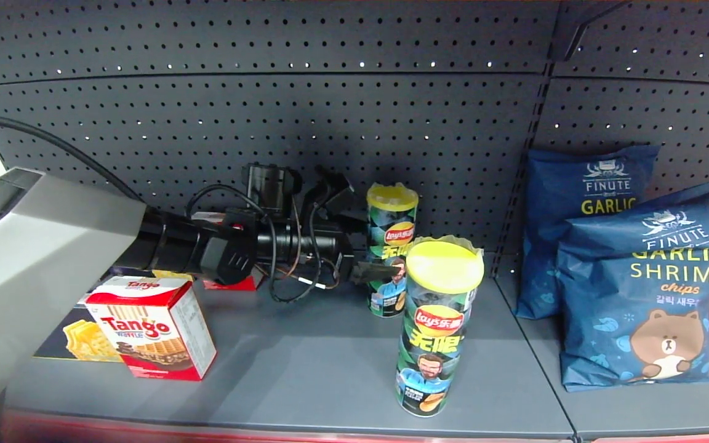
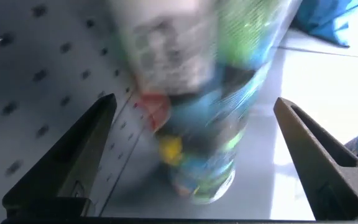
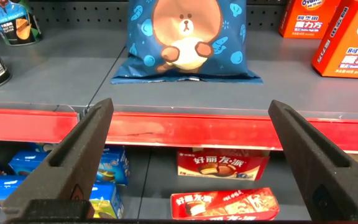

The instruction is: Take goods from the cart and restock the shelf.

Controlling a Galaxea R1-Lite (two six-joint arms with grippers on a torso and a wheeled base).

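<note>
Green, yellow-lidded chip can [image 1: 392, 246], centre frame, partly hidden by left gripper [image 2: 194, 104], jaws spread; right gripper [image 3: 191, 109] jaws spread.

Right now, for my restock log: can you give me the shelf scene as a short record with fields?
Shelf: grey, pegboard back
Rear chip can: upright, between the open fingers of the left gripper, not clamped
Front chip can: upright, free, nearer the shelf edge
Wafer box: left part of shelf
Front blue bag: right bay, before the rear blue bag
Right gripper: open, empty, facing the red shelf edge
</note>
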